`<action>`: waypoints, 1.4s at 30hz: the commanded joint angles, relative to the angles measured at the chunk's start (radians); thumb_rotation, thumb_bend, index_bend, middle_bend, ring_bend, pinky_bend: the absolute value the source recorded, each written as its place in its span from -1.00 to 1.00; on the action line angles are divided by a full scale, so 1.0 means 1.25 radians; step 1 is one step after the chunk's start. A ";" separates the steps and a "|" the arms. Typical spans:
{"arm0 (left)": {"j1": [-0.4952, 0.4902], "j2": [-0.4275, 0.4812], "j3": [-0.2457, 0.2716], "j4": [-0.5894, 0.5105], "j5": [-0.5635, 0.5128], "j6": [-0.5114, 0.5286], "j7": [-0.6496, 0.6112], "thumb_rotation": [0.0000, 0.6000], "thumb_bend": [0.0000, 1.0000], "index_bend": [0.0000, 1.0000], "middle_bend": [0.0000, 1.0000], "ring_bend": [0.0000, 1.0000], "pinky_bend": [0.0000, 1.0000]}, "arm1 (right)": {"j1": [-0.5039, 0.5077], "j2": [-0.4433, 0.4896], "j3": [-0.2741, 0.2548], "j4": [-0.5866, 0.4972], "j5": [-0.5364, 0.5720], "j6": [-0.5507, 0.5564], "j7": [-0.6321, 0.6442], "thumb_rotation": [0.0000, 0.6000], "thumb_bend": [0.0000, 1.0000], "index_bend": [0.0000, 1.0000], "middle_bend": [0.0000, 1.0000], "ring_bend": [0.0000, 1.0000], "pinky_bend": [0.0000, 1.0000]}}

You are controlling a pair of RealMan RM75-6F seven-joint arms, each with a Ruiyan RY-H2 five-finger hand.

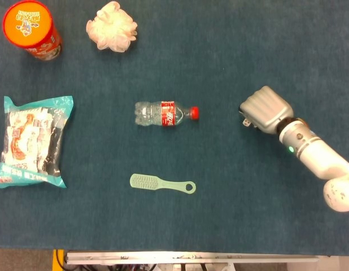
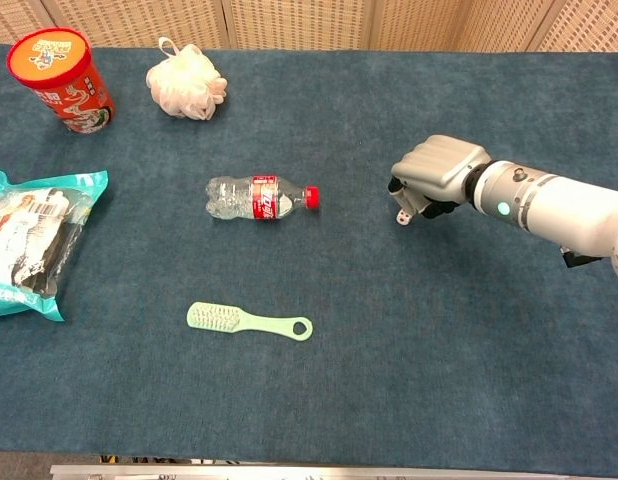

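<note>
Grey knuckles up, my right hand [image 1: 264,109] hangs over the blue bench [image 1: 231,214], fingers curled under; from the chest view a small white die [image 2: 401,216] shows just below my fingertips, and I can't tell whether I'm pinching it or only touching it. My left hand is out of both views. Off to the side of my right hand, well apart, a clear plastic bottle [image 1: 163,113] lies flat, red cap pointing my way. Nearer the front edge lies a pale green brush [image 1: 161,183]. Far side of the bench: a teal snack bag [image 1: 32,141], an orange canister [image 1: 30,29] standing upright, and a white bath pouf [image 1: 111,26] beside it.
</note>
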 commanded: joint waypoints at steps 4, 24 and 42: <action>0.007 0.003 0.000 -0.005 0.012 0.014 -0.006 1.00 -0.31 0.10 -0.21 -0.55 -0.30 | 0.000 0.010 0.000 -0.022 -0.008 0.013 -0.003 1.00 1.00 0.10 0.92 0.76 0.94; 0.009 -0.002 -0.007 0.005 0.005 0.014 -0.005 1.00 -0.31 0.10 -0.21 -0.55 -0.30 | 0.010 -0.008 0.013 0.000 0.010 0.019 -0.012 1.00 1.00 0.10 0.92 0.76 0.94; 0.019 -0.015 -0.025 0.010 -0.017 0.044 0.029 1.00 -0.31 0.10 -0.21 -0.55 -0.30 | 0.029 -0.056 0.022 0.051 0.038 0.009 -0.031 1.00 1.00 0.09 0.92 0.76 0.94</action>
